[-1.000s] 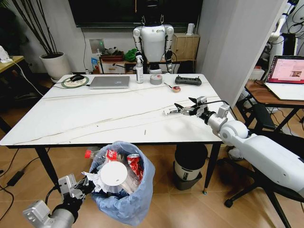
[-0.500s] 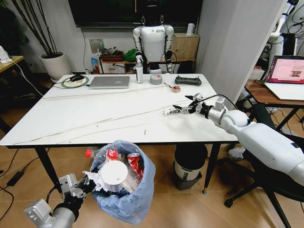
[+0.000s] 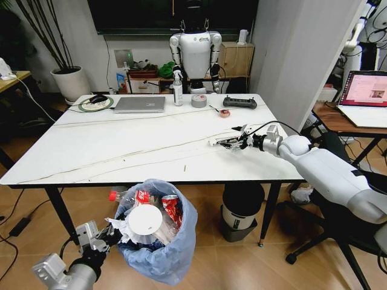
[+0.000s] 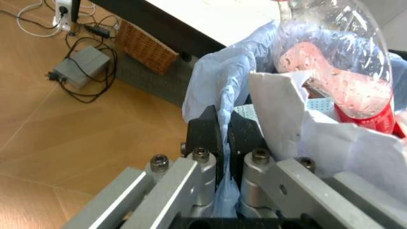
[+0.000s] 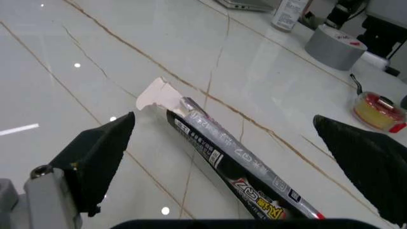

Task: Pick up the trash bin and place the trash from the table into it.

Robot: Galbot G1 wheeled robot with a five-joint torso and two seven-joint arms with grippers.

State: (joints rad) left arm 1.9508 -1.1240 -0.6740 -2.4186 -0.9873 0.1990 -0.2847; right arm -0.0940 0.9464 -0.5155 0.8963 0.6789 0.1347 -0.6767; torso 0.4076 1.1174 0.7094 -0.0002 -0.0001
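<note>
Right gripper (image 3: 233, 142) spread over wrapper (image 5: 235, 162) — left gripper (image 4: 224, 143) pinches trash bin (image 3: 158, 257) liner.

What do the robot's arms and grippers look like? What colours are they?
The right arm is smooth, glossy white and rounded, with a thin black cable looping near its wrist. The right gripper is small and dark, with pointy black fingers. The left arm is silvery grey metal, and the left gripper has flat black pads on silver bars with round bolts.
</note>
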